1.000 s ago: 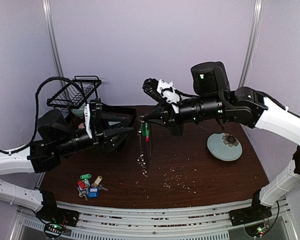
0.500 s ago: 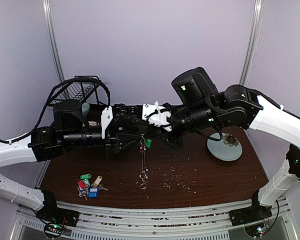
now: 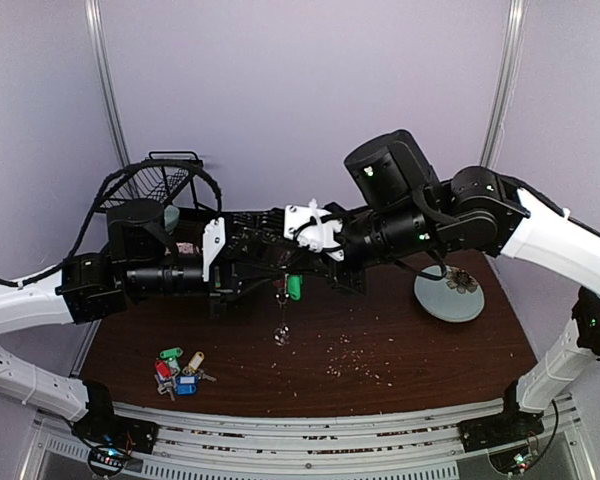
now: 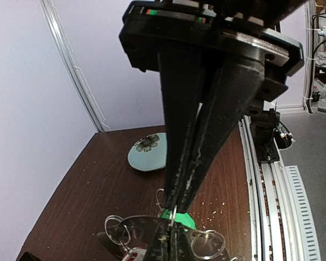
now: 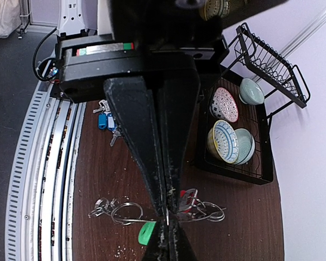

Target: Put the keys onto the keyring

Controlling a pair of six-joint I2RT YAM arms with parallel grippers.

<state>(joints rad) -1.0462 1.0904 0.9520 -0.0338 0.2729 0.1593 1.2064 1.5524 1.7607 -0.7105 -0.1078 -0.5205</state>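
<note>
Keyring hangs pinched between both arms' fingers (well inside table edges).

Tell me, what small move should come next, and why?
Probably open the right fingers and fetch another key: the left fingers also pinch the keyring, the green-tagged key seems to hang from it, and other keys lie on the table.

Floral plate, wire rack holding bowls, perhaps scattered crumbs

keyring: cut by bottom edge | green tag: half hidden
</note>
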